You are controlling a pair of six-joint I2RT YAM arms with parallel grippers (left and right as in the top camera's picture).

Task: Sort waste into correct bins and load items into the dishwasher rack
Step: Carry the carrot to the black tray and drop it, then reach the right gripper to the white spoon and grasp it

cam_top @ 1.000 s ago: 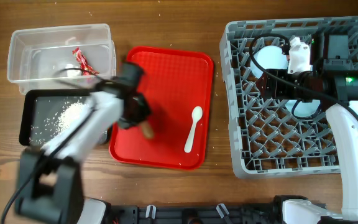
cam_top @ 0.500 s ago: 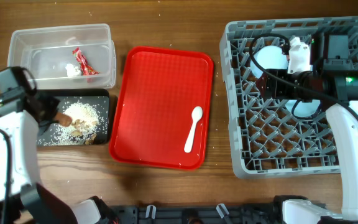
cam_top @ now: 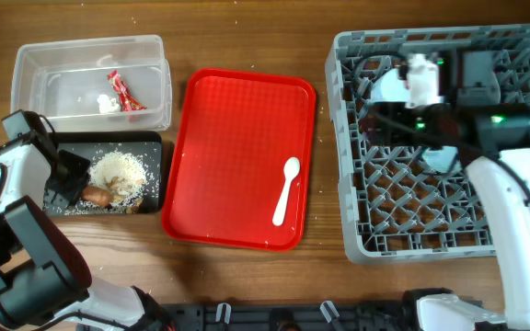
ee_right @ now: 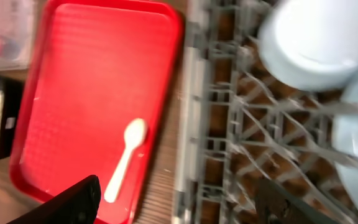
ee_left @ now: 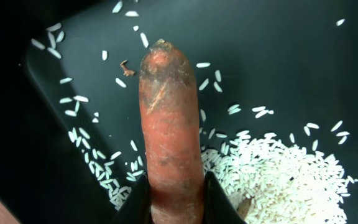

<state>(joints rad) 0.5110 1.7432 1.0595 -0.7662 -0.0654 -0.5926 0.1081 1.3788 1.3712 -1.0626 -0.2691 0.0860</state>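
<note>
my left claw (ee_left: 178,200) is clamped on one end of the orange carrot (ee_left: 169,124), inside the black tray (cam_top: 99,140) just beside the rice pile (cam_top: 120,169). i cannot tell if the carrot touches the tray floor. the red wrapper (cam_top: 120,89) lies in the clear tub (cam_top: 81,48). my right claw (ee_right: 179,208) hangs spread wide and empty over the left edge of the dishwasher rack (cam_top: 431,221). the white spoon (cam_top: 286,189) lies on the red serving tray (cam_top: 237,110) on the desk (cam_top: 247,28).
</note>
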